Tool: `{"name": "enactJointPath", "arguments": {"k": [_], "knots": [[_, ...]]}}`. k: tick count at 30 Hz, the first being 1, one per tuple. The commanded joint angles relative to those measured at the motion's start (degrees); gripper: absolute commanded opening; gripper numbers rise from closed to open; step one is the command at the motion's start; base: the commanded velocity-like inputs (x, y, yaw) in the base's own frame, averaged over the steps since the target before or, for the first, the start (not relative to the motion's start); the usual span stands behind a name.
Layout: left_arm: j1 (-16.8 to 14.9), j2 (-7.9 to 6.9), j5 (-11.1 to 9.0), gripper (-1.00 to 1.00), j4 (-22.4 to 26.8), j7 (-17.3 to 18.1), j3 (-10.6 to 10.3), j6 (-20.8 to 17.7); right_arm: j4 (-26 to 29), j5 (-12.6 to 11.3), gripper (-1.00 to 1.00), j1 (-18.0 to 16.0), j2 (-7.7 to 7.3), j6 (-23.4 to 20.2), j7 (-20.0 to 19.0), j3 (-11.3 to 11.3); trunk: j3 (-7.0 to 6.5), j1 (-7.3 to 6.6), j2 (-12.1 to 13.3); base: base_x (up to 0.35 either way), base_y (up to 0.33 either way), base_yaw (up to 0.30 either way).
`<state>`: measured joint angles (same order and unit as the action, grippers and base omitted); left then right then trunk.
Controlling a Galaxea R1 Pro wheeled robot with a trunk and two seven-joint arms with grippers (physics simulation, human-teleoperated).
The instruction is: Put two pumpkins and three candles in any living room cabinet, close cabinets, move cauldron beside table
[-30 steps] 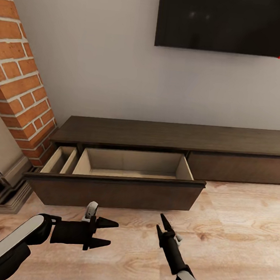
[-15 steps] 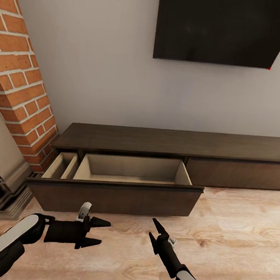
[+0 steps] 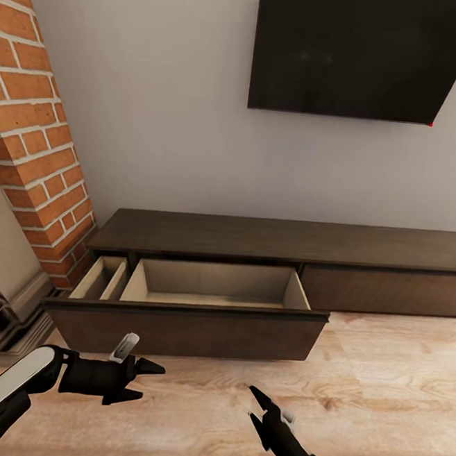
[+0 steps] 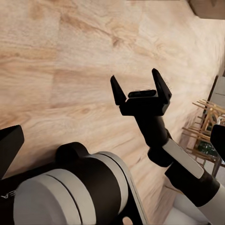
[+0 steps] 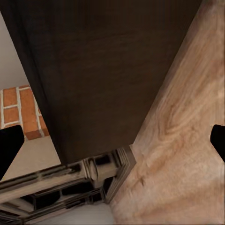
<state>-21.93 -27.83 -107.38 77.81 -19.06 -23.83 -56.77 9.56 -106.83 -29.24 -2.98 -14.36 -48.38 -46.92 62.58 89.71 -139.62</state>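
Left gripper, matte black with two pointed wedge fingers, spread apart and holding nothing, hovering over pale, grained wooden floor. Right gripper, same black tapered fingers, spread wide in the left wrist view, empty, also above the floor. Just beyond both sets of fingertips: long, low, dark brown wooden cabinet with flat matte top, its wide drawer pulled open, pale interior bare. Left of the fingers, red brick column with pale mortar. Above the cabinet, flat black rectangular screen on a plain grey wall.
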Motion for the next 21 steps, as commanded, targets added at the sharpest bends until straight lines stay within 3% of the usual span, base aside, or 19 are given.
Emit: {"name": "enactJointPath", "arguments": {"k": [1,6,9,11,15,18,21], "knots": [[0.0,0.0,-0.6,1.0,0.0,-0.8,-0.1,0.0,-1.0,-0.8,1.0,0.0,0.01,-0.5,-0.2,-0.3,-0.14,-0.24,0.4,0.0,0.0,0.0],[0.0,0.1,-0.5,1.0,0.1,-1.2,-0.2,0.1,-2.9,-0.6,1.0,0.0,0.03,-0.5,0.0,-0.2,-1.03,-1.33,2.4,0.0,0.0,0.0],[0.0,0.07,-0.5,1.0,0.1,-1.2,-0.1,0.1,-3.4,-0.3,1.0,0.0,-0.03,-1.5,3.2,-0.6,-1.57,-1.99,3.6,0.0,0.0,0.0],[0.0,0.05,-0.5,1.0,0.1,-1.3,-0.1,0.1,-3.4,-0.1,1.0,0.0,-0.01,-2.7,7.4,-0.7,-1.93,-2.43,4.4,0.0,0.0,0.0],[0.0,0.03,0.6,1.0,0.1,-2.3,0.2,0.1,-2.9,2.6,1.0,0.0,0.19,-3.1,18.1,-4.1,-2.65,-3.31,6.0,0.0,0.0,0.0],[0.0,0.23,2.4,1.0,0.7,-6.8,1.0,0.2,-3.0,4.5,1.0,0.0,0.26,-1.8,25.3,-5.4,-3.19,-3.97,7.2,0.0,0.0,0.0],[-0.1,0.52,2.9,1.0,1.1,-10.5,1.5,0.3,-2.7,8.2,1.0,0.0,0.28,2.9,34.9,-5.6,-3.73,-4.63,8.4,0.0,0.0,0.0]]}}
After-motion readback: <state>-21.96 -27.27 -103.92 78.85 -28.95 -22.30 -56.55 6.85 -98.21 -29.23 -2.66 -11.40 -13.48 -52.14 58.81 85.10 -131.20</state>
